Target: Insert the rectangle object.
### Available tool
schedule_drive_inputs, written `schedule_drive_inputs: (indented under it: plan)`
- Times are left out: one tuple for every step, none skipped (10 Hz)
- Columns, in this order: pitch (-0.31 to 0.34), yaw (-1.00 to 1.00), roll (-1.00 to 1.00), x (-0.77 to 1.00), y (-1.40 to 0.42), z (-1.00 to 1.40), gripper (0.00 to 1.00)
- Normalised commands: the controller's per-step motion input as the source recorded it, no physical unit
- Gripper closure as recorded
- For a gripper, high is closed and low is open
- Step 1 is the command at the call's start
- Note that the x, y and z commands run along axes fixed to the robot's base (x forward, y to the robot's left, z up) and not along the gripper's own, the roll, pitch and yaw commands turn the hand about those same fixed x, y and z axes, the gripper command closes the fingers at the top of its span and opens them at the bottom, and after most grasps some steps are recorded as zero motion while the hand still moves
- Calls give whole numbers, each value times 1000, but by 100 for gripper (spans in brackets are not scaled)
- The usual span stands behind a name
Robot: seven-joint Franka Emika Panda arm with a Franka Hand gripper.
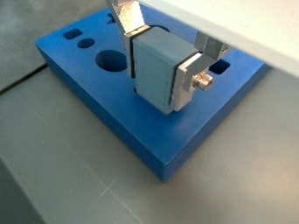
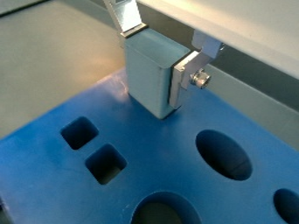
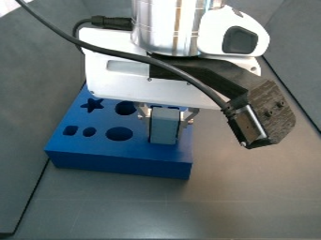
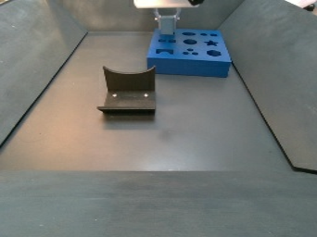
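My gripper is shut on the rectangle object, a pale steel-blue block held upright between the silver fingers. It hangs over the large blue board, with its lower end at or just above the board's top face near one edge; I cannot tell whether they touch. A wrist view shows the gripper, the block and the board with its square holes. In both side views the block sits under the gripper, above the board.
The board has round holes and a star-shaped hole. The dark fixture stands on the grey floor in front of the board. Sloping grey walls close in the work area on both sides.
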Motion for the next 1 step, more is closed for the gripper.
schedule_drive_inputs:
  plan:
    - [-43,14,54,0,-86,-23,100]
